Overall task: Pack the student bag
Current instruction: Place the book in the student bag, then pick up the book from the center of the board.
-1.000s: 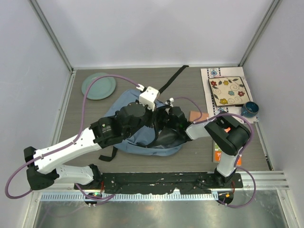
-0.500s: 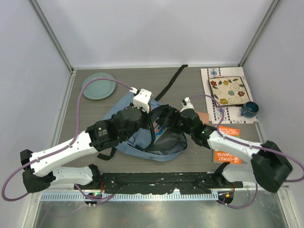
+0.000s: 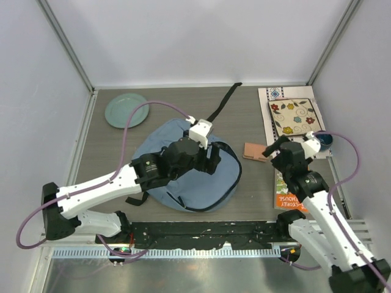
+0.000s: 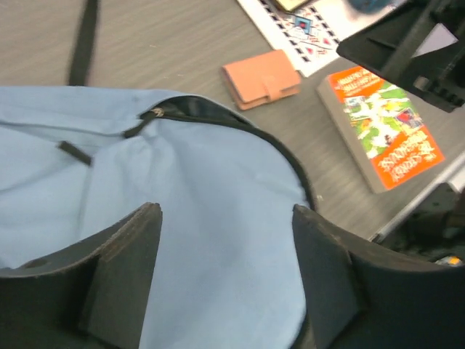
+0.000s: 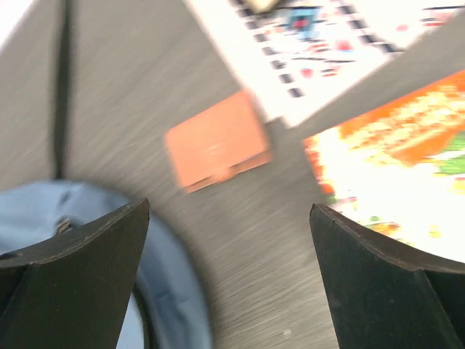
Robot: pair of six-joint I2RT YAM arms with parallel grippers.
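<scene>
Table [image 3: 110,152]: grey wood-grain top, white walls around it.
Bag [image 3: 183,183]: light blue, lying flat on the table in front of the arm bases, a bit left of centre; dark zipper line curves along its right edge.
Left arm [image 3: 110,183]: reaches in from the bag's near-left and crosses over it.
Left gripper [image 4: 225,211]: over the bag's middle, fingers spread, only blue fabric showing between them, nothing pinched.
Right arm [image 3: 317,207]: right of the bag, clear of it.
Right gripper [image 5: 229,207]: right of the bag, jaws wide apart, empty.
Mat [image 3: 275,97]: patterned, far-right of the bag.
Tile [image 3: 293,117]: floral, on the mat.
Book [image 4: 381,134]: orange cover, right of the bag.
Plate [image 3: 126,110]: green, far-left of the bag.
Strap [image 3: 223,102]: black, runs out beyond the bag's far edge.
Wallet [image 3: 253,151]: salmon, just right of the bag, not touching it.
Cup [image 3: 327,139]: dark blue, far right of the bag, partly hidden.
</scene>
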